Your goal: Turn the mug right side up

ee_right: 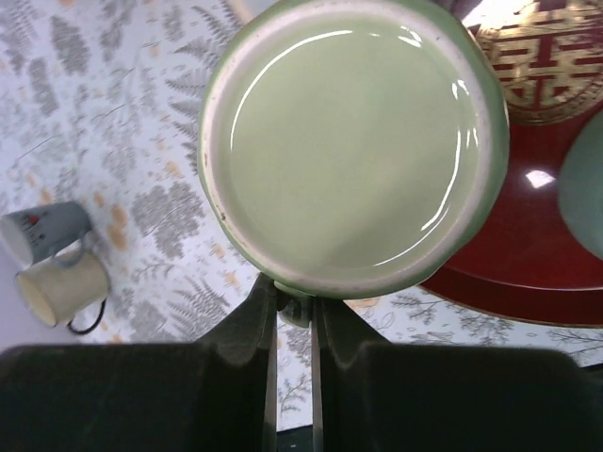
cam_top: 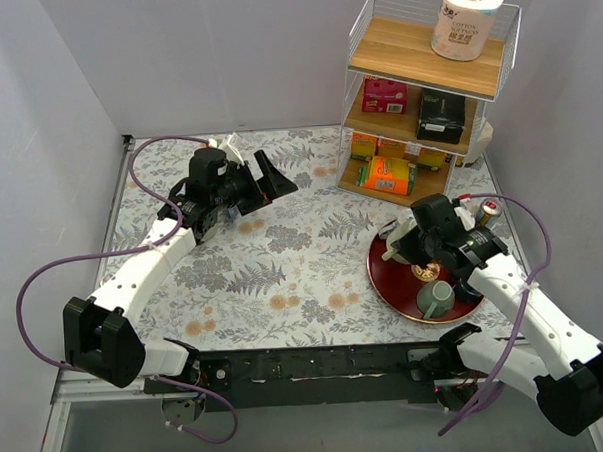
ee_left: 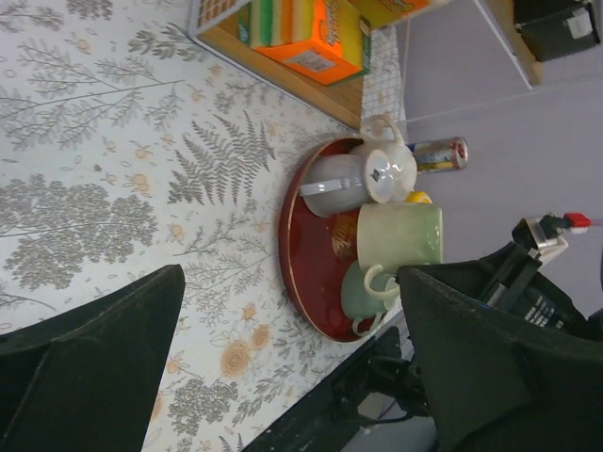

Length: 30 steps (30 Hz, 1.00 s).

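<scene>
A pale green mug (ee_right: 353,141) fills the right wrist view, its flat base toward the camera, held above the edge of a dark red tray (ee_right: 528,273). My right gripper (ee_right: 294,299) is shut on the mug's handle. In the left wrist view the mug (ee_left: 400,235) is over the tray (ee_left: 311,282), beside a small teal cup (ee_left: 363,292). In the top view my right gripper (cam_top: 422,246) is over the tray (cam_top: 384,282) and covers the mug. My left gripper (cam_top: 265,183) is open and empty at the back left, raised above the table.
The tray also carries a white cup (ee_left: 382,169) and the teal cup (cam_top: 435,298). A can (ee_left: 438,153) lies behind the tray. A wire shelf (cam_top: 426,90) with boxes and a paper roll (cam_top: 466,19) stands at the back right. Two mugs (ee_right: 52,259) lie at the far left.
</scene>
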### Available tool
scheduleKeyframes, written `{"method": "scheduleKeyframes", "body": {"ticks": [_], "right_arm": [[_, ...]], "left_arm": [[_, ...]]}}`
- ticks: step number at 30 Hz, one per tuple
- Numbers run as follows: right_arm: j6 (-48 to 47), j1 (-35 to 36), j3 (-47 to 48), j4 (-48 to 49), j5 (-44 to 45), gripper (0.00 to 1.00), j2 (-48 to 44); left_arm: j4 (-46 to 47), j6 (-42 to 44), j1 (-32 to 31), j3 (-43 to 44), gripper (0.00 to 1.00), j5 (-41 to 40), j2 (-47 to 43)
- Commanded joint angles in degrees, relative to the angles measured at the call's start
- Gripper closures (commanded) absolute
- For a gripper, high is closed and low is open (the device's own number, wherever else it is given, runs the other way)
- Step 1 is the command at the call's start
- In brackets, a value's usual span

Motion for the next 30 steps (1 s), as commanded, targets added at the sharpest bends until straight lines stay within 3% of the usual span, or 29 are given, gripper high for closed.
{"method": "scheduleKeyframes", "body": {"ticks": [1,5,12,19,30], "right_arm": [[-3.8,0.0,3.9,11.4,-4.5,0.99,-3.2],[-4.3,0.0,3.3,19.9,-9.6,0.99,-3.8],[-4.4,0.0,4.3,28.5,-15.6,0.99,-3.4],[-4.4,0.0,5.8,33.0,-19.3,0.99,-2.1],[-4.1,0.1,3.7,51.4,-25.1,0.99,-0.5]], "left_arm": [[5.8,-2.6,0.0,-2.1,0.02,9.5,-2.1],[13.7,-8.6,0.0,-5.0,0.02,18.0,-2.1],[26.2,-18.0,-1.2,-9.5,0.02,25.2,-1.9],[33.3,-22.8,-2.9,-10.2,0.02,27.3,-1.3],[45.9,-34.6,-6.0,-12.0,0.02,28.7,1.0]]}}
